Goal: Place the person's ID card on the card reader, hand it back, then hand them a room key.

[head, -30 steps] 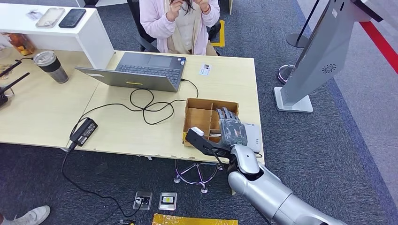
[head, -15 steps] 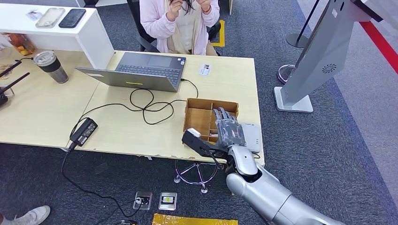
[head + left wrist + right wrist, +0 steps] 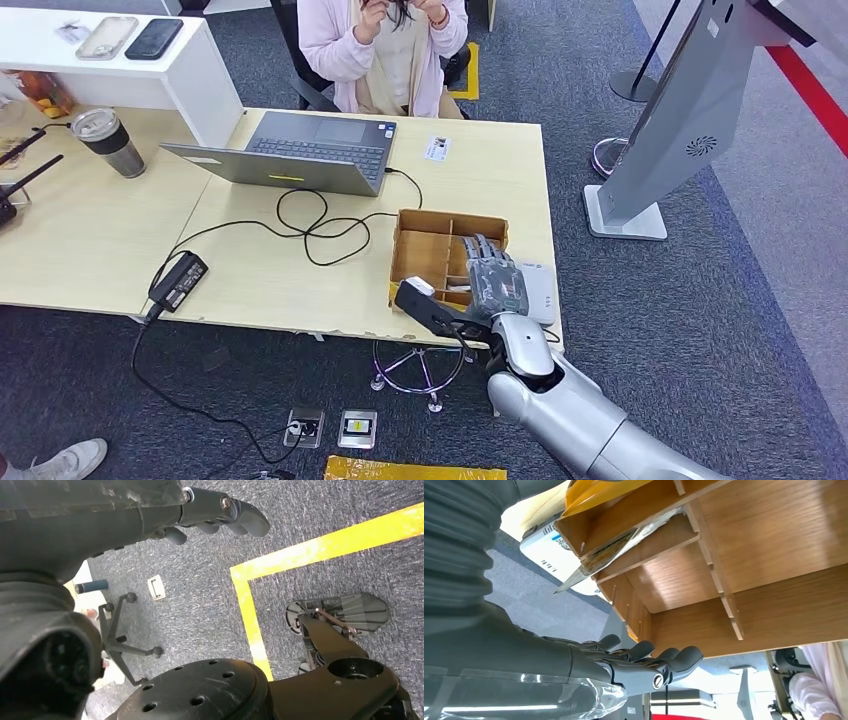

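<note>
While right hand keeps hovering over wooden box, fingers spread and empty, barely shifted, ID card lies untouched: you've no pickup yet.

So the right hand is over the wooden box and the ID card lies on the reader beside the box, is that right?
Not quite. The right hand is over the wooden box, but the ID card lies on the table by the laptop, far from the reader beside the box. The head view shows this.
</note>
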Available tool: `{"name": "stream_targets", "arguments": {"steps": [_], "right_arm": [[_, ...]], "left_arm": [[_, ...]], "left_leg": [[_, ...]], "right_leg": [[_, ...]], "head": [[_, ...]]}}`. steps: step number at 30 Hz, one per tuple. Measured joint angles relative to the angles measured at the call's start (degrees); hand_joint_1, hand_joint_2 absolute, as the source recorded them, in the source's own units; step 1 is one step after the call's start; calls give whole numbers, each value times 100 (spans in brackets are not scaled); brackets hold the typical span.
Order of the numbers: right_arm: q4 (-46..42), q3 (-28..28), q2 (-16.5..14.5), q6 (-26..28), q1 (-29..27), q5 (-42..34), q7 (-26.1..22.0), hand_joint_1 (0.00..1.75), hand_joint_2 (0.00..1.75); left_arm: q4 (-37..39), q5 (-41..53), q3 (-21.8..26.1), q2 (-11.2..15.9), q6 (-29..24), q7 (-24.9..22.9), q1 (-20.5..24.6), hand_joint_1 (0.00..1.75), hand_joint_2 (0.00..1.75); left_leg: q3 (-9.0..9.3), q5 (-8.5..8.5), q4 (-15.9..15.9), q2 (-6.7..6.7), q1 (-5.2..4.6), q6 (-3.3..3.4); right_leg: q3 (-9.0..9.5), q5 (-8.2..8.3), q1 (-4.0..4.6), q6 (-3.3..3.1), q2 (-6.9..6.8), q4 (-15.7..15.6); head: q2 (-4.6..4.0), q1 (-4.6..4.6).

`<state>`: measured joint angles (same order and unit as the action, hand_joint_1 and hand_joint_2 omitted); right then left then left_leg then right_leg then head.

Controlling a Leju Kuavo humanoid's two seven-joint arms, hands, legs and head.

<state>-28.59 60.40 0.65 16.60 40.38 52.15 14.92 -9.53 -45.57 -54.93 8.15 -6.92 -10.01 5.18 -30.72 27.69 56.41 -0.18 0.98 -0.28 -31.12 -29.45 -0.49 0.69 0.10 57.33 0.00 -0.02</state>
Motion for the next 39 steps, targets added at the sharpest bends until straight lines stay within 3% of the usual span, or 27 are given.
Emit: {"name": "stream_targets", "arguments": {"steps": [39], "right_arm": [[461, -154, 131, 33, 164, -16, -56, 0, 175]], "left_arm": [[0, -55, -162, 110, 38, -18, 21, 0, 0]], "left_leg": [[-1, 0, 0, 0, 0, 0]], "right_leg": [[0, 0, 0, 0, 0, 0]], "head": [[0, 0]]}}
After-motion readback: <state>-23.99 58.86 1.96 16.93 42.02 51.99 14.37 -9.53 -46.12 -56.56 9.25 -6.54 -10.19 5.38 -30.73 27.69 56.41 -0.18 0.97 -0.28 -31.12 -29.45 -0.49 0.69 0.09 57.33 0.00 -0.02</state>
